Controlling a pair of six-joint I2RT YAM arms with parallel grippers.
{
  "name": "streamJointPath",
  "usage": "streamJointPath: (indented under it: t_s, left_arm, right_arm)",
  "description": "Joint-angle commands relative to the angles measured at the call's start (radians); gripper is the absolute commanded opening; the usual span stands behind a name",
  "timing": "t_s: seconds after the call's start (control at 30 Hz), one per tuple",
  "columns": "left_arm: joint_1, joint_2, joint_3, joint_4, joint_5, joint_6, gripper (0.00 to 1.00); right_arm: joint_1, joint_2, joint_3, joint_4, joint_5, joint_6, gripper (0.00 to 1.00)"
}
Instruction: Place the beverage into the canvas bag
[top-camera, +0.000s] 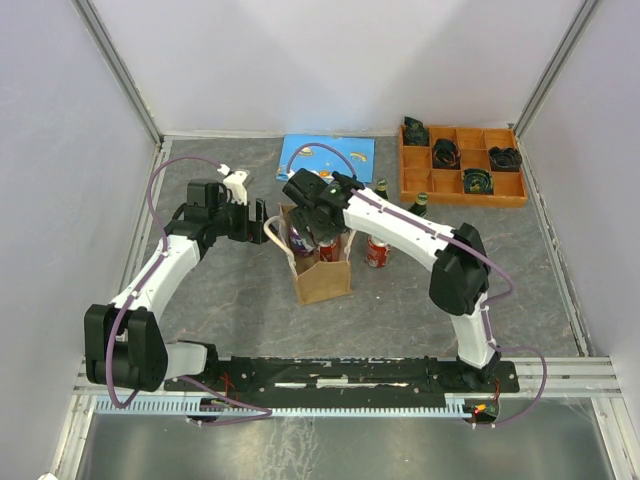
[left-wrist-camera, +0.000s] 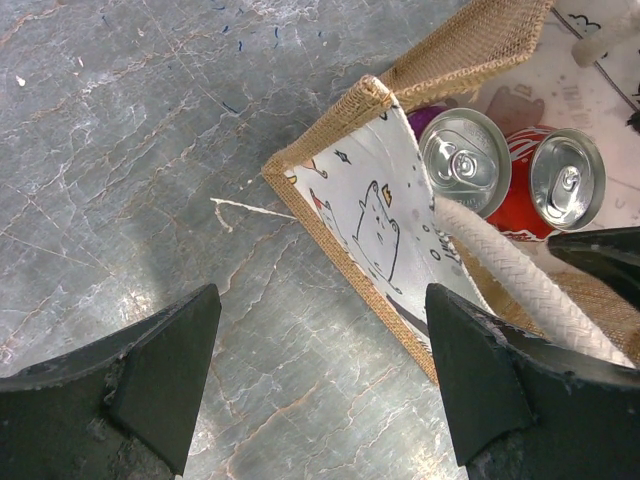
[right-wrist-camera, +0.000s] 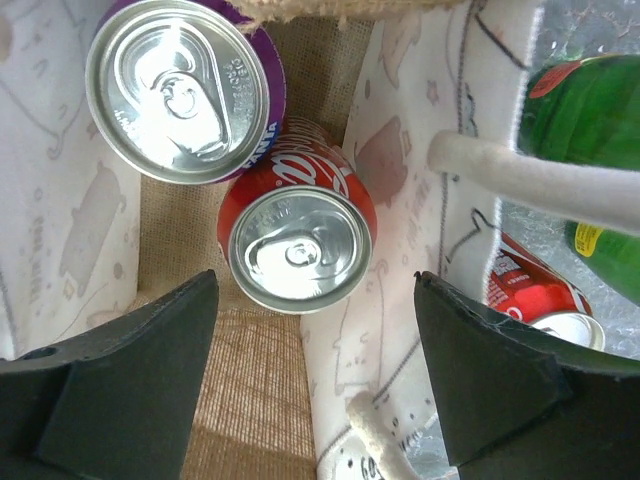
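Observation:
The tan canvas bag (top-camera: 324, 278) stands upright at the table's middle, its cream handles (top-camera: 272, 233) drooping. Inside it stand a red cola can (right-wrist-camera: 297, 245) and a purple can (right-wrist-camera: 180, 90), both upright; the left wrist view also shows the red can (left-wrist-camera: 565, 180) and the purple can (left-wrist-camera: 465, 160). My right gripper (top-camera: 318, 232) is open over the bag's mouth, and in the right wrist view my right gripper (right-wrist-camera: 315, 277) is just above the red can, holding nothing. My left gripper (top-camera: 258, 222) is open and empty beside the bag's left wall (left-wrist-camera: 370, 215).
Another red can (top-camera: 377, 251) stands on the table right of the bag, with two green bottles (top-camera: 381, 190) (top-camera: 420, 205) behind. An orange compartment tray (top-camera: 462, 190) sits at the back right. A blue sheet (top-camera: 327, 155) lies at the back.

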Motion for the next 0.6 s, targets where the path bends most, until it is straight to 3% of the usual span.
streamJointPath:
  t_s: [0.0,0.27,0.43,0.57]
  left_arm:
    - [-0.004,-0.029,-0.004,0.01,0.034,0.04,0.9]
    - [-0.004,-0.025,0.001,0.01,0.034,0.043,0.9]
    - [-0.005,-0.028,0.0,0.004,0.034,0.044,0.9]
    - [-0.005,-0.028,-0.002,0.004,0.035,0.046,0.9]
  right_arm:
    - [0.003,-0.132,0.075,0.015,0.017,0.01,0.87]
    - [-0.02,-0.264,0.246,0.071,0.128,0.013,0.86]
    - [-0.117,-0.277,0.293,-0.087,0.222,0.043,0.85]
    - [-0.209,-0.283,0.231,-0.212,0.187,0.082,0.85]
